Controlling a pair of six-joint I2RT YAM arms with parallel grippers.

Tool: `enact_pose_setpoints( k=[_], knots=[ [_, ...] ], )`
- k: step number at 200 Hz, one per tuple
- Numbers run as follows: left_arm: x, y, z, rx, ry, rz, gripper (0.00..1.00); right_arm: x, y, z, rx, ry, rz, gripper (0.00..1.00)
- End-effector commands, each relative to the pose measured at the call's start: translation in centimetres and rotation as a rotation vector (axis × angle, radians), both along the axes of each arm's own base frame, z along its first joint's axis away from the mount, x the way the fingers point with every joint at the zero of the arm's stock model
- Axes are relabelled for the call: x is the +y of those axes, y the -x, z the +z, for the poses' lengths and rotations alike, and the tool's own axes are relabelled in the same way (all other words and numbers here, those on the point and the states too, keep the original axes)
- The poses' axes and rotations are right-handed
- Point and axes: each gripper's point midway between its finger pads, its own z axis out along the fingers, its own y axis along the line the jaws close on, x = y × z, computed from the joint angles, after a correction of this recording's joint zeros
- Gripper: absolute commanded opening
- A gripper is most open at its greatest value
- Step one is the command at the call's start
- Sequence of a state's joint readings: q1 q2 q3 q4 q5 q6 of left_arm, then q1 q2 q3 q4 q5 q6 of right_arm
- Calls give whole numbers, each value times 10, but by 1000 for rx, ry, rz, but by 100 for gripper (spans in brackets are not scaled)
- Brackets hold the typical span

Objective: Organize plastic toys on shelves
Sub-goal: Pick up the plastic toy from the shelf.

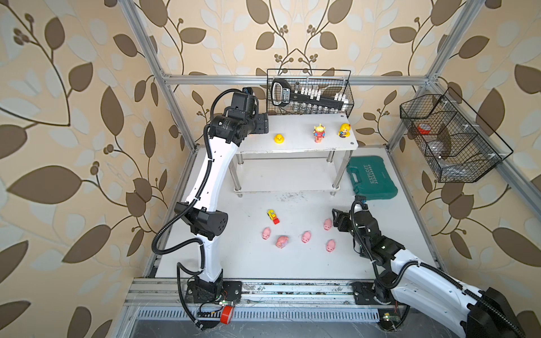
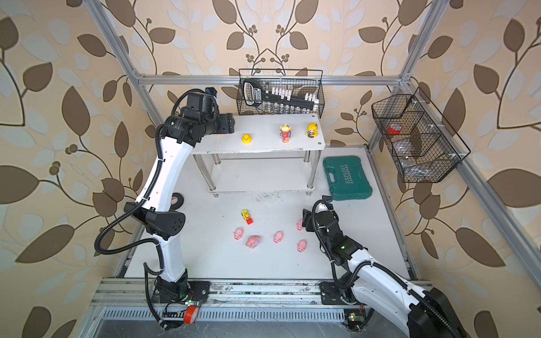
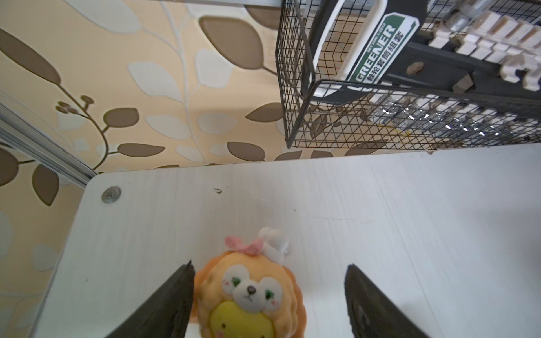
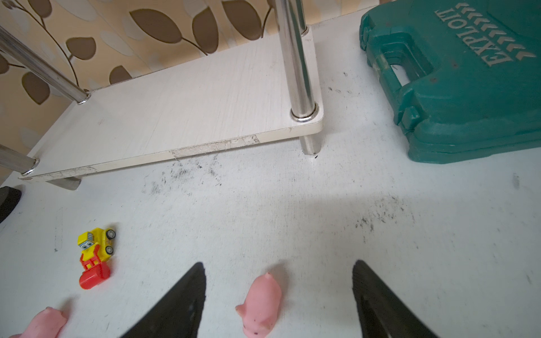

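Observation:
The white two-tier shelves [image 1: 295, 128] [image 2: 263, 125] stand at the back. A yellow duck [image 1: 279, 138], an alien [image 1: 319, 133] and a yellow doll [image 1: 344, 130] stand on the top board. My left gripper [image 3: 270, 264] [image 1: 267, 124] is open at that board's left end. The orange animal with bow [image 3: 248, 295] sits between its fingers, close to one and apart from the other. On the table lie a yellow-red vehicle [image 1: 273, 216] [image 4: 95, 254] and several pink piglets [image 1: 306, 236]. My right gripper [image 4: 279, 262] [image 1: 333, 224] stands open above one piglet [image 4: 261, 304] without touching it.
A green tool case [image 1: 371, 178] lies right of the shelves. One wire basket [image 1: 310, 93] hangs behind the top board, another [image 1: 450, 137] on the right wall. A black tape roll [image 2: 177, 200] lies behind my left arm. The lower board [image 4: 175, 117] is bare.

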State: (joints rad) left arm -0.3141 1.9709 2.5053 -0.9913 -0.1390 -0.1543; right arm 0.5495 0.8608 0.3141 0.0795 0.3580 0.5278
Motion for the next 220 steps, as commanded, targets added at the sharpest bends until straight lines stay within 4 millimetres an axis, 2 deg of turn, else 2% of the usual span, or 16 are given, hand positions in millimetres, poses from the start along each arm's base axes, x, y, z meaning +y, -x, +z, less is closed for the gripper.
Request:
enact_pose_setpoints(
  k=[1,32,93,135,220],
  knots=[
    [5,0,16,-47,-12,-2,80,0,1,-6,9,-1,1,77],
    [4,-5,2,-7,-26,-7,79,-1,2,-5,3,-2,0,77],
    [1,-8,-2,1,-14,-20,67,-2,1,-5,5,-3,-4,77],
    [1,-5,1,-1,-5,-22,54,-2,0,-5,7,-2,-4,77],
    [5,7,20,-38,24,-12,40,-2,0,-6,9,-2,-4,77]
  ],
)
